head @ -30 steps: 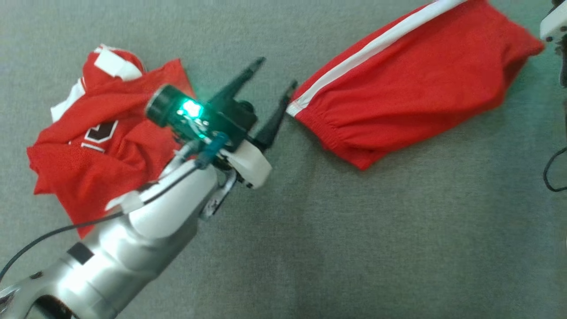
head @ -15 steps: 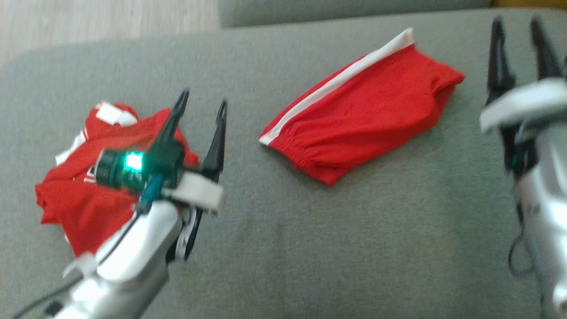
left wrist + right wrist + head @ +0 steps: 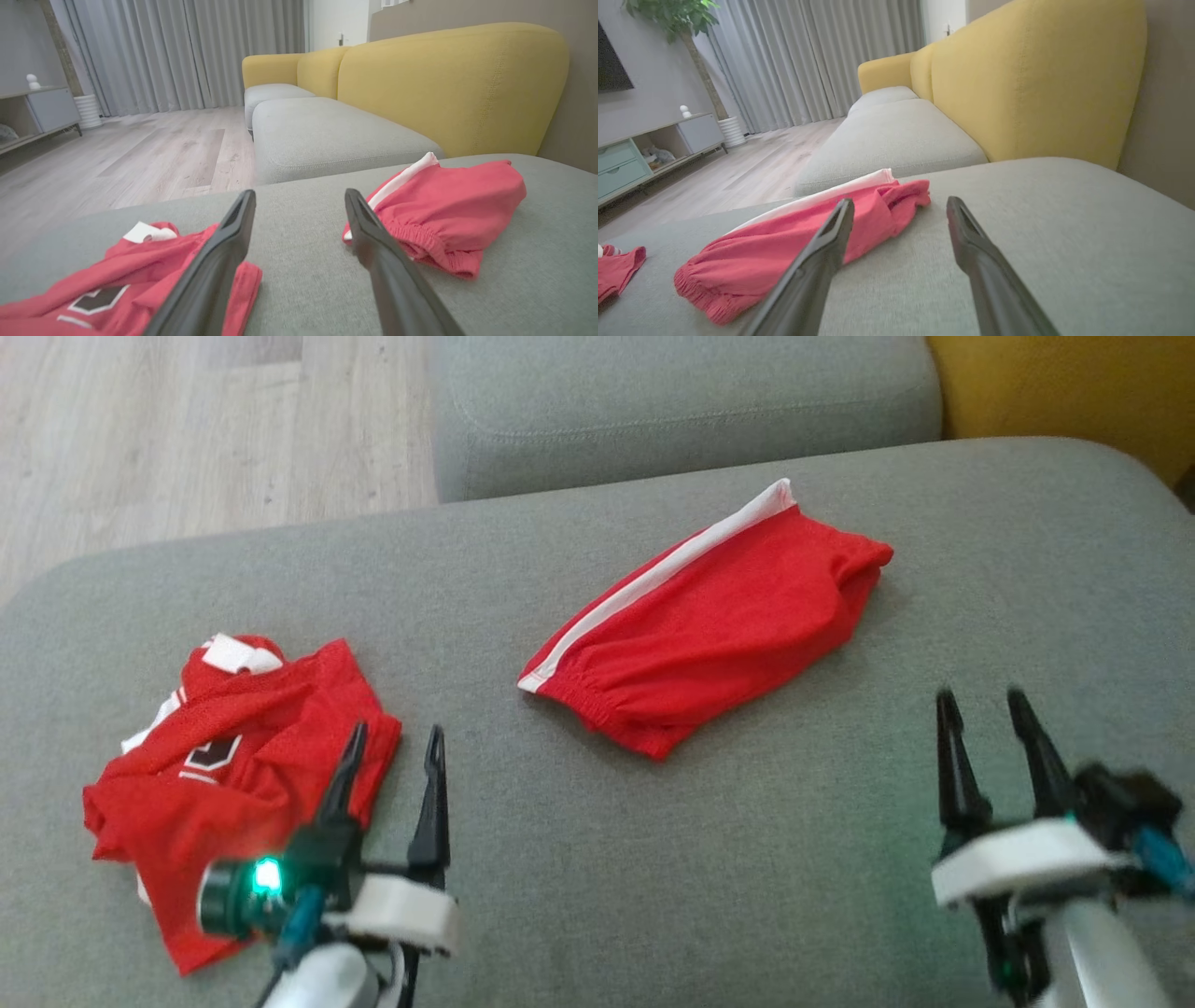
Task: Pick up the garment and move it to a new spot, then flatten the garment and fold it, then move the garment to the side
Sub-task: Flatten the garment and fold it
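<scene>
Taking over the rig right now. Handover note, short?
Left tool: open, empty, at the right edge of the crumpled red jersey.
Right tool: open, empty, over bare grey cushion.
Red shorts: folded, lying mid-cushion, clear of both tools.
Done: shorts look folded.
Left: jersey not yet flattened or folded; then move it aside.

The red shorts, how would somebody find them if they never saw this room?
Find the big grey sofa cushion in front of the yellow backrest. Two red clothes lie on it, and the shorts are the neat folded one right of the crumpled jersey. Only they have a long white stripe down one edge.
</scene>
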Motion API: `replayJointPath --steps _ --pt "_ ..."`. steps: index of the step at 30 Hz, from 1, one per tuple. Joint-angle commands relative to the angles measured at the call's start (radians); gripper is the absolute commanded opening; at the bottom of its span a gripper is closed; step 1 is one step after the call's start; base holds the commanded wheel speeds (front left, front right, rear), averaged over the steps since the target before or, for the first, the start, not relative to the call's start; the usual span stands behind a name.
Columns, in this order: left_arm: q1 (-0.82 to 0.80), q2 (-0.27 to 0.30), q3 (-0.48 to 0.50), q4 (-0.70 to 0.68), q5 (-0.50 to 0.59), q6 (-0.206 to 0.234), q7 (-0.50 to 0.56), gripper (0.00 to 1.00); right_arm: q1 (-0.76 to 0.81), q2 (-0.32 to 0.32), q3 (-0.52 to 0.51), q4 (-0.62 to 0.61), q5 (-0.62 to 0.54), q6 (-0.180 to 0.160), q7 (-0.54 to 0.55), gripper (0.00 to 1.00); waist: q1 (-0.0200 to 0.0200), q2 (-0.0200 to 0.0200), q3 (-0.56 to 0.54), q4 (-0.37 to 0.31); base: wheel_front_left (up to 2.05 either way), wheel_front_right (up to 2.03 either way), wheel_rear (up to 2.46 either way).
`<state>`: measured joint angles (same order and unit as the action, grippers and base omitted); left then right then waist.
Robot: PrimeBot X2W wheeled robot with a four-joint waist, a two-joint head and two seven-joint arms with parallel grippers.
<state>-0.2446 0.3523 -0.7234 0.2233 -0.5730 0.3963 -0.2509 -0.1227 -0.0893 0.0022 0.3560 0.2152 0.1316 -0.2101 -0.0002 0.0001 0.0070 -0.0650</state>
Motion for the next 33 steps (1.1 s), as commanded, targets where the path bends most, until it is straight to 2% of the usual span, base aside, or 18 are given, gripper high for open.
replayJointPath --steps 1,10,19,27,33 --pt "0.0 -0.003 0.072 -0.041 0.025 0.0 -0.011 1.0 0.009 0.015 0.0 -0.072 -0.009 -0.001 0.004 1.0 0.0002 -0.0001 -0.004 -0.003 0.0 0.0 0.0" --pt "0.112 -0.069 0.176 -0.047 0.112 -0.046 -0.011 1.0 0.1 0.038 -0.025 -0.169 -0.015 -0.001 0.025 1.0 0.0002 -0.0001 -0.007 0.0 0.0 0.0 0.0" --pt "0.103 -0.107 0.232 -0.033 0.19 -0.112 -0.011 1.0 0.085 0.039 -0.035 -0.202 0.007 -0.001 0.035 1.0 0.0002 -0.0001 0.034 0.022 0.0 0.0 0.0" --pt "0.039 -0.129 0.244 -0.036 0.243 -0.149 -0.011 1.0 -0.088 0.039 -0.093 -0.195 -0.028 -0.001 0.126 1.0 0.0002 -0.0001 0.151 0.065 0.0 0.0 0.0" --pt "-0.012 -0.146 0.241 -0.026 0.271 -0.171 -0.011 1.0 -0.302 0.034 -0.189 -0.072 -0.064 -0.001 0.265 1.0 0.0002 -0.0001 0.225 0.106 0.0 0.0 0.0"
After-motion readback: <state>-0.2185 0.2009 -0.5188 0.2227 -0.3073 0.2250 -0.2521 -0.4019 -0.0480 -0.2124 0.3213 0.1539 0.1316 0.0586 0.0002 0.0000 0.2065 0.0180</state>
